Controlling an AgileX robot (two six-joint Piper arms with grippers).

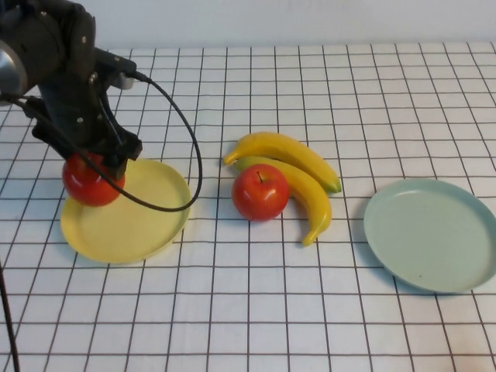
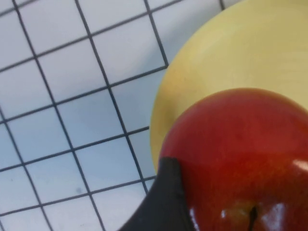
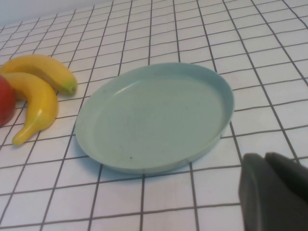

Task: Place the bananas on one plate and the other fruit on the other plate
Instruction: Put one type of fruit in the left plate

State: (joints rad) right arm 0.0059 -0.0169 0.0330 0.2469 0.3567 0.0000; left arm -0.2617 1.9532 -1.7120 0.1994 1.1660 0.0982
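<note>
two bananas (image 1: 298,172) and one apple (image 1: 260,192) lie mid-worktop; left gripper (image 1: 99,164) fingers pinch the other apple (image 1: 89,180) over the yellow plate (image 1: 132,221) (left edge). right gripper (image 3: 274,190), fingers shut, sits near the blue-green plate (image 1: 430,232)

I see a glossy, smooth red apple (image 1: 91,182) gripped by my left gripper (image 1: 99,164) of matt black plastic at the left of the frame, over a smooth, satin yellow plate (image 1: 147,225). The centre apple (image 1: 260,192) and two bananas (image 1: 298,174) look shiny, plastic-like. The pale blue-green plate (image 1: 432,234) looks matt; the checked table covering (image 1: 256,325) is smooth; the right gripper (image 3: 276,195) shows matt dark plastic.
</note>
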